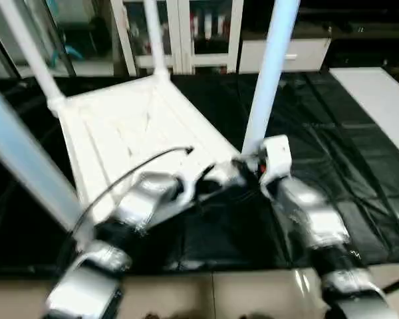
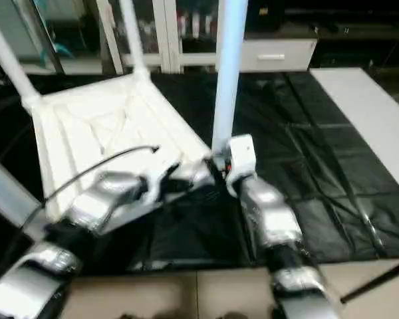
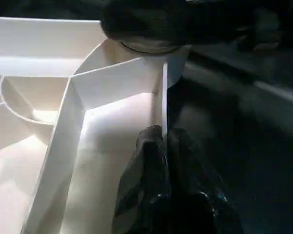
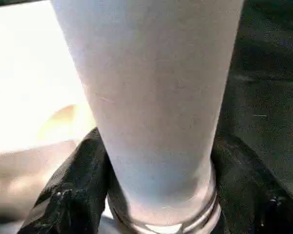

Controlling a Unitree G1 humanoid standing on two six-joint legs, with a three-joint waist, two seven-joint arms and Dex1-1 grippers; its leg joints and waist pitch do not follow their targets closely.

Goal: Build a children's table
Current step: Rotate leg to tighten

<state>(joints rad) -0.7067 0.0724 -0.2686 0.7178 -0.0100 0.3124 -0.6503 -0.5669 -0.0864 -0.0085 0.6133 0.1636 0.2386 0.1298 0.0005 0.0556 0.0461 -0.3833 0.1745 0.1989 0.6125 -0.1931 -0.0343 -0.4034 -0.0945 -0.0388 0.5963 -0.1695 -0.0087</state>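
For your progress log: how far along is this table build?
Done: the tabletop lies underside up with legs standing at its corners. In hand: the right hand grips the near right leg at its socket; the left hand pinches the rim. Left: seating that leg, then flipping.

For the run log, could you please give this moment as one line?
right gripper: shut on leg, upright at near corner | left gripper: shut on tabletop rim | tabletop upside down on black work surface
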